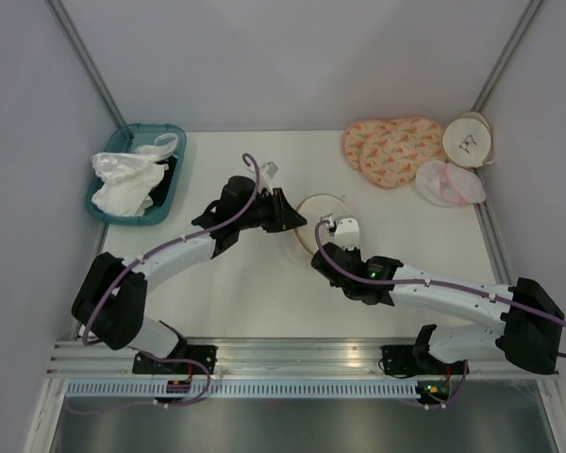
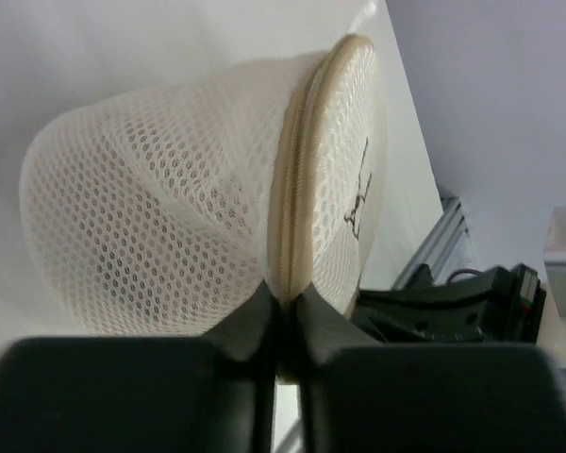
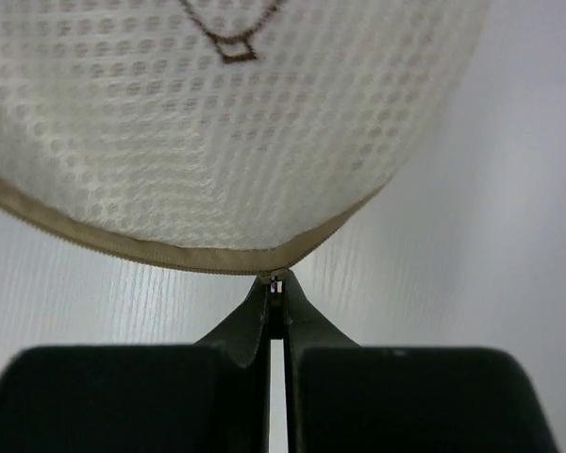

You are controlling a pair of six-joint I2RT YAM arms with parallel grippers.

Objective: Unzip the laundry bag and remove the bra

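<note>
The laundry bag [image 1: 317,209], a round cream mesh disc with a tan zipper rim, is held up over mid-table between both arms. In the left wrist view the laundry bag [image 2: 160,208] stands on edge, and my left gripper [image 2: 285,300] is slightly open at its zipper rim [image 2: 293,179]. My left gripper [image 1: 289,213] meets the bag from the left. My right gripper [image 1: 339,229] comes in from the near right. In the right wrist view my right gripper [image 3: 276,286] is shut on the small metal zipper pull [image 3: 277,279] under the laundry bag [image 3: 217,123]. The bra is hidden.
A teal basket [image 1: 105,209] with white cloths sits at the far left. At the far right lie two peach patterned pads [image 1: 391,147], a white-and-pink mesh pouch [image 1: 448,183] and another round cream bag [image 1: 467,140]. Grey walls enclose the table on three sides.
</note>
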